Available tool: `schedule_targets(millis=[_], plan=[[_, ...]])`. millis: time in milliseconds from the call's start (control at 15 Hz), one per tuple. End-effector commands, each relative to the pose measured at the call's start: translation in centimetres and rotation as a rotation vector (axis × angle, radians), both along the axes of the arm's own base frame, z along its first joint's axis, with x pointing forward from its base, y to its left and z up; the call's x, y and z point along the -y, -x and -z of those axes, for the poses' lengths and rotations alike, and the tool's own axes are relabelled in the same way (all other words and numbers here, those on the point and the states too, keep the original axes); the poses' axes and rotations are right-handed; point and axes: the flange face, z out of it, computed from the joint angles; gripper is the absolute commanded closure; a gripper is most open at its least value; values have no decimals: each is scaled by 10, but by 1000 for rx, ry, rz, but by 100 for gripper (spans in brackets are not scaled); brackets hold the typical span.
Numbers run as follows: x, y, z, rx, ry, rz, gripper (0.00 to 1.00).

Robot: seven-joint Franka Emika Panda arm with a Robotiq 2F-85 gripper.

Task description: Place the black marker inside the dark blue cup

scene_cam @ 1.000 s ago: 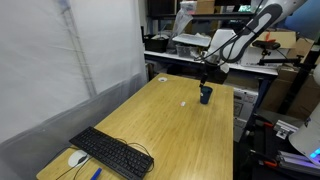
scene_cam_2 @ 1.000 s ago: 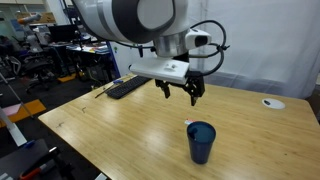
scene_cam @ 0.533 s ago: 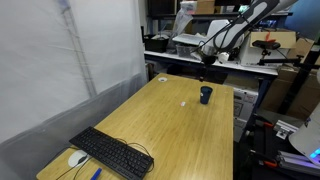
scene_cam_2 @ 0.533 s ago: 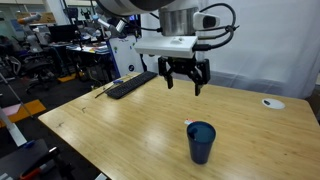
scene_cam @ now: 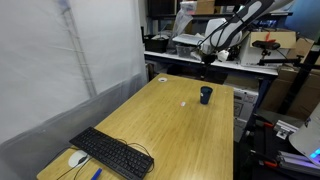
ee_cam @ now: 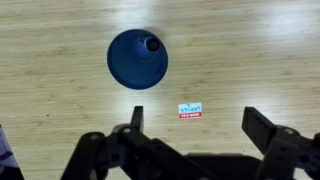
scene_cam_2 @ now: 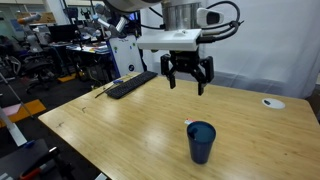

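The dark blue cup (ee_cam: 137,58) stands upright on the wooden table and shows in both exterior views (scene_cam: 205,95) (scene_cam_2: 201,141). The wrist view looks straight down into it. The black marker (ee_cam: 152,44) stands inside the cup, leaning against the rim, and only its end shows. My gripper (scene_cam_2: 190,85) hangs open and empty well above the table, higher than the cup and apart from it. Its fingers (ee_cam: 195,120) frame the table beside the cup. The gripper is small at the far end of the table in an exterior view (scene_cam: 207,62).
A small white label with red print (ee_cam: 190,109) lies on the table near the cup. A black keyboard (scene_cam: 112,152) and a white round cable-hole cover lie at the other end. A white round object (scene_cam_2: 271,102) sits near a table edge.
My gripper has risen straight up away from the cup, staying open and empty. The cup with the marker has not moved.
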Motion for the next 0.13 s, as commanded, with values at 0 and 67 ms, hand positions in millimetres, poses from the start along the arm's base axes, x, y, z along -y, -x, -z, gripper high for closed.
schedule_targets(millis=[0, 67], plan=[[1, 0, -7, -22, 1, -9, 0], [1, 0, -6, -24, 5, -7, 0]])
